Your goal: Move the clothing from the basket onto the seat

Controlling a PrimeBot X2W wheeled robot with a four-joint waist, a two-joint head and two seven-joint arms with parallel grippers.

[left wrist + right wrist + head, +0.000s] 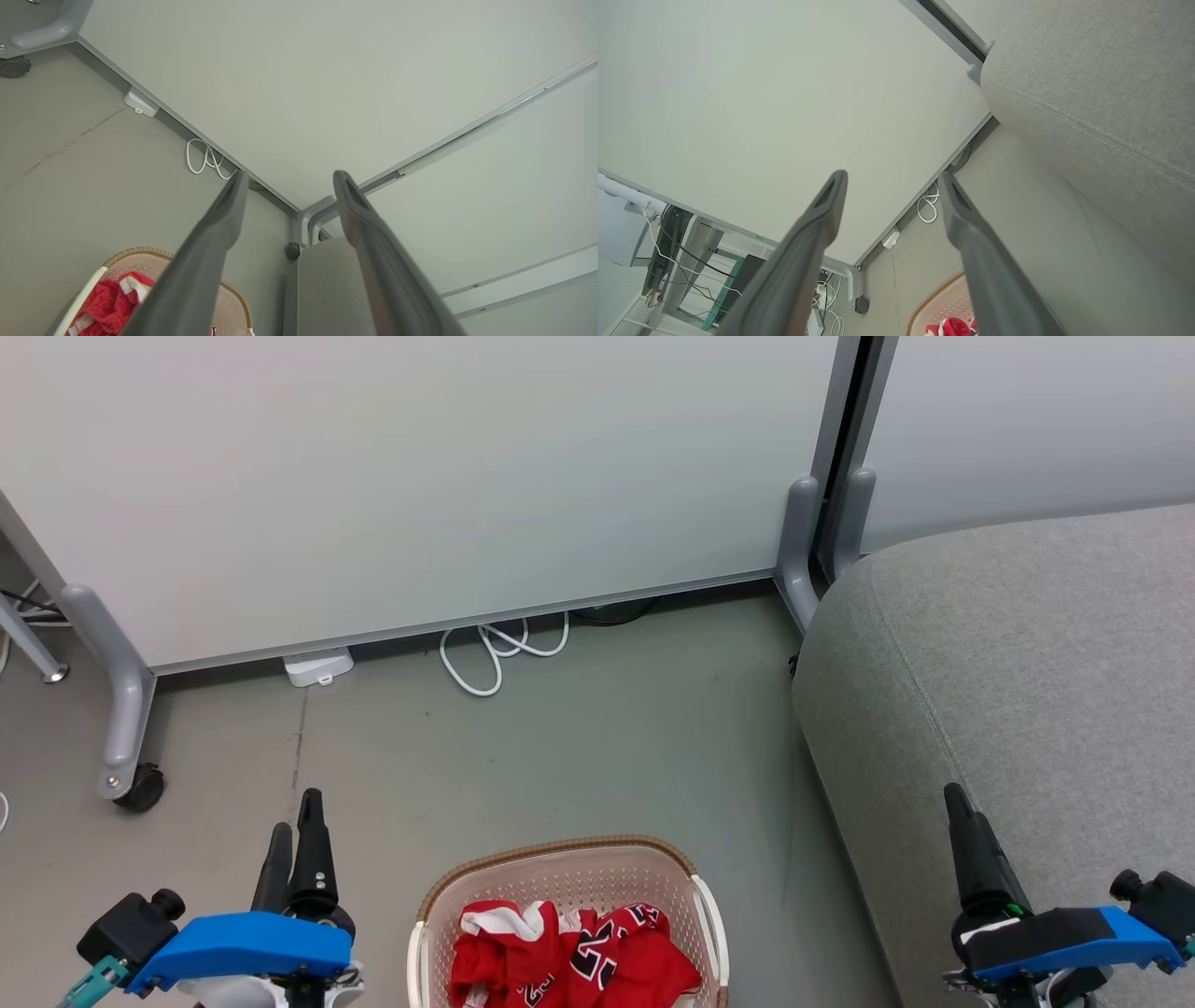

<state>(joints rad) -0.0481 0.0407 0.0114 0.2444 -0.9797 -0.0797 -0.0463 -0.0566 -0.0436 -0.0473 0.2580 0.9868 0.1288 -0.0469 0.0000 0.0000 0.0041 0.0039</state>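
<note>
The clothing [569, 957], red with white trim and black numerals, lies bunched in the cream basket [560, 859] on the floor at the bottom centre. The grey seat [1018, 663] fills the right side. My left gripper [297, 826] hangs open left of the basket, with nothing between its fingers. My right gripper [957, 798] is in front of the seat's edge, right of the basket, and stands open and empty. In the left wrist view the clothing [105, 303], basket [140, 254] and seat [322, 284] lie below my left gripper [289, 177]. The right wrist view shows my right gripper [892, 177], the seat [1101, 79] and the basket [938, 294].
White partition panels [420, 476] stand behind on grey legs, one with a black castor [142, 789]. A looped white cable [495, 653] and a small white box [317, 666] lie at the panel's foot. Bare grey floor lies between basket and panels.
</note>
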